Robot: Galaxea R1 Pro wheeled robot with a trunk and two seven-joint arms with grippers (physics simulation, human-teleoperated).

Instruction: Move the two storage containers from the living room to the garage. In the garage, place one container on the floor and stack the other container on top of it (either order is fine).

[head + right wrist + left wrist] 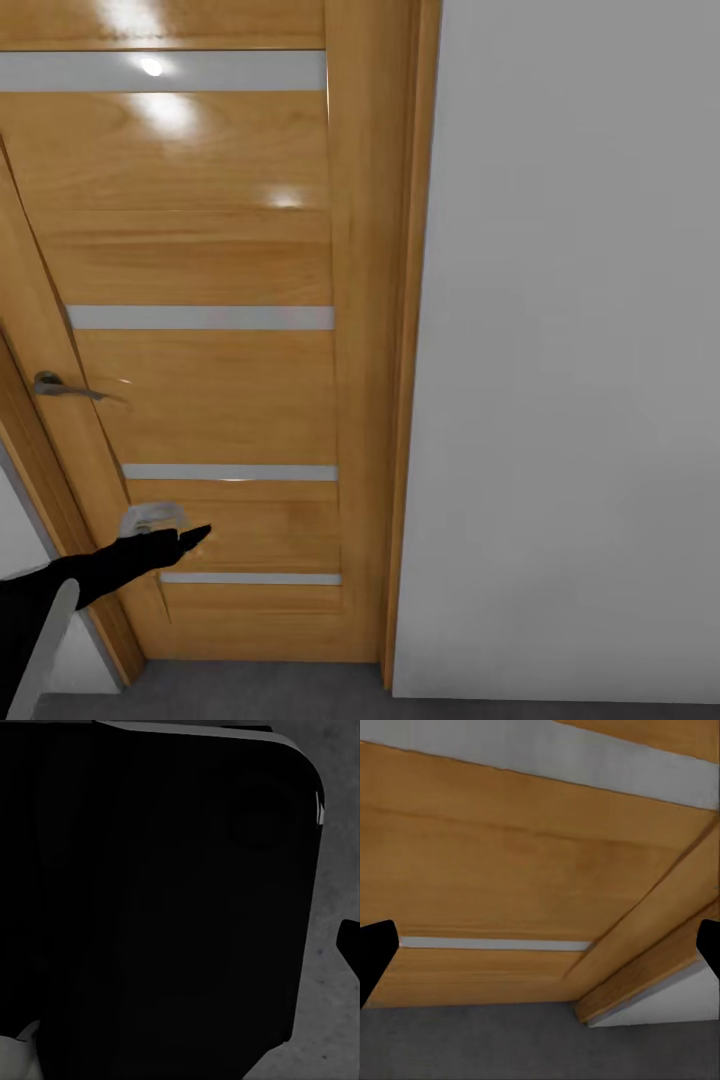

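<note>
Facing a wooden door point(200, 300) with pale glass strips, the robot stood at the garage threshold on grey concrete floor point(260, 690), and neither storage bin could be seen, so I judge it was in transit. Its left gripper point(190, 540) reached toward the lower door panel, fingers point(373, 956) spread wide and empty, probably to push it. Whether the right gripper's finger point(351, 941) was spread or closed could not be told, since a dark body part blocked it.

Glossy wooden door point(200, 260), pale grey wall point(570, 350), dark concrete floor point(472, 1042).
</note>
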